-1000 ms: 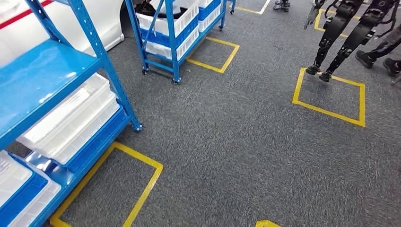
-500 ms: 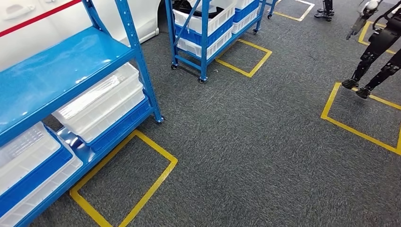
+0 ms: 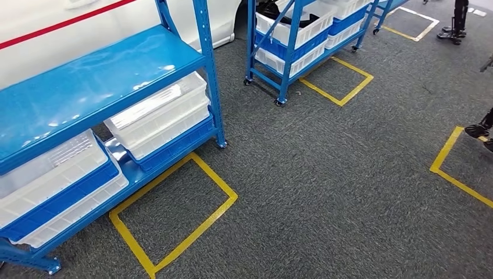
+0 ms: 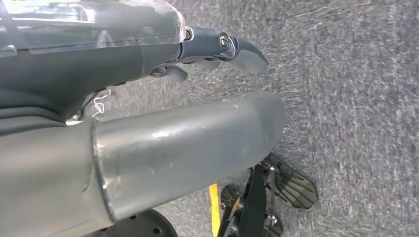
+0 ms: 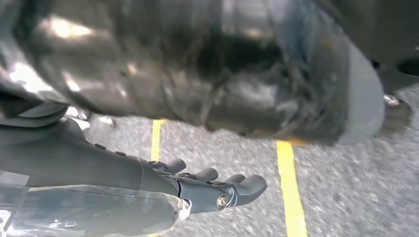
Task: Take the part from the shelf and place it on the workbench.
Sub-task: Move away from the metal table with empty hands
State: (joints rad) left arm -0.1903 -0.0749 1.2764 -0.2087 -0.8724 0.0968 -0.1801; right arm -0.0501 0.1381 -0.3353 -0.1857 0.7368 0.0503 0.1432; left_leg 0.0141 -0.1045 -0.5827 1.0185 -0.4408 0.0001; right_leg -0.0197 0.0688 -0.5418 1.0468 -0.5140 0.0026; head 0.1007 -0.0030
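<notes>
Head view: blue shelf [image 3: 104, 87] at nine o'clock, since swung rightward as we turned; wrist views add our left hand [image 4: 148, 123] and right hand [image 5: 197, 190], fingers apart, empty.

Blue shelf [image 3: 204, 64] w/ white bins [image 3: 163, 116] blocks left; carpet [image 3: 325, 174] open right.

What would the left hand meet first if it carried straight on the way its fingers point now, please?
Probably the grey carpet floor: in the left wrist view the left hand hangs with its fingers stretched out over bare carpet, holding nothing. Nothing else lies in that line, though depth is unclear.
</notes>
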